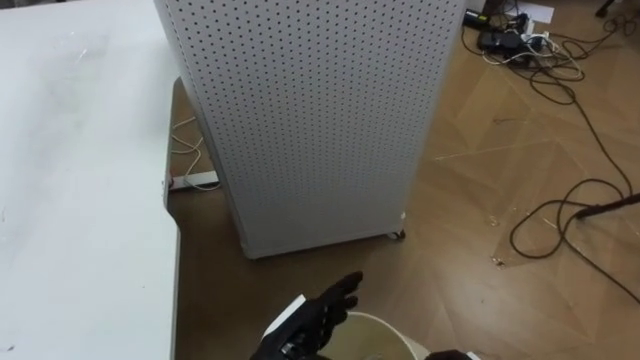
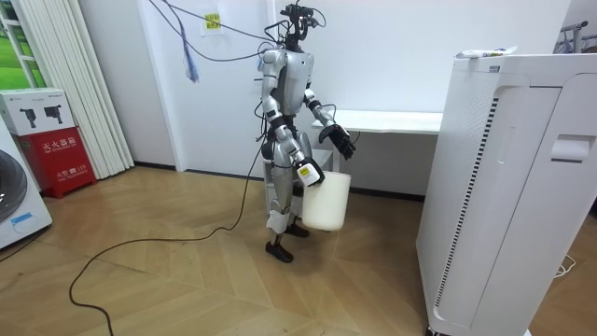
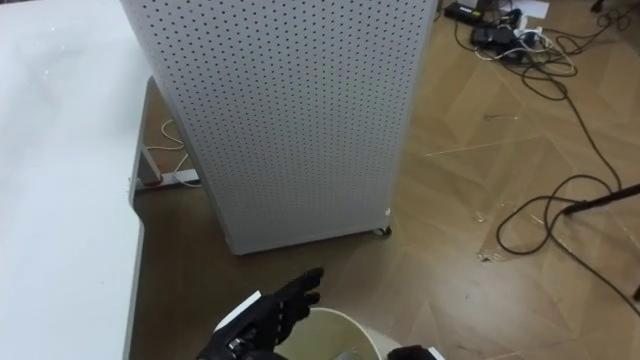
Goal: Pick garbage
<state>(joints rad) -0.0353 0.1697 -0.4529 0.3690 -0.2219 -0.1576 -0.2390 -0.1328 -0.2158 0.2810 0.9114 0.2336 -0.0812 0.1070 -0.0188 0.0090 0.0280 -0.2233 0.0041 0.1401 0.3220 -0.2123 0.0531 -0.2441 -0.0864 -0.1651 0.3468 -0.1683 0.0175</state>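
Left robot hand, fingers straight, over white bin rim.

I see the robot standing by the white table, its left hand raised with fingers spread and its right hand holding a white bucket off the floor.

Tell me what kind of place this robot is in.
Likely an indoor lab or test room dressed as a home: wood floor, a white table, a tall white perforated cabinet, and loose cables trailing across it.
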